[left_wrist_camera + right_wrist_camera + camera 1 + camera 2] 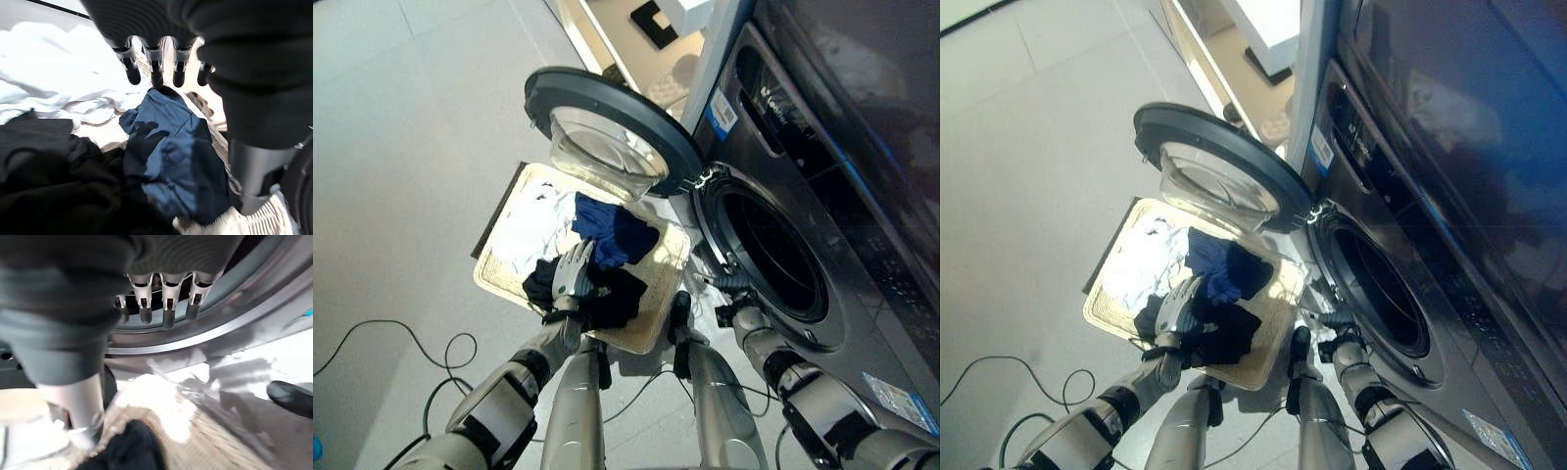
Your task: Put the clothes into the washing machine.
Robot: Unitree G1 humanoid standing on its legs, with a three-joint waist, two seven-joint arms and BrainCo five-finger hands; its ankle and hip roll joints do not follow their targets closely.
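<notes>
The washing machine (803, 245) stands with its round door (607, 127) swung wide, so the dark drum opening (771, 253) is free to take a load. Just beside the machine, under the open door, a pale wicker basket (658, 323) sits on the floor (401, 127) — close enough, I judge, for a short carry to the drum.

The clothes lie in the basket: a white garment (530, 227) farthest from the machine, a navy garment (615, 233) nearer the door, a black garment (607, 299) at the near rim. The left hand (574, 274) hovers over the black and navy pieces, fingers straight, gripping nothing. The right hand (736, 299) waits by the drum's lower rim, fingers extended and empty — perhaps ready to receive.

The floor is pale grey tile; beyond the door stands light wooden shelving (607, 39).
</notes>
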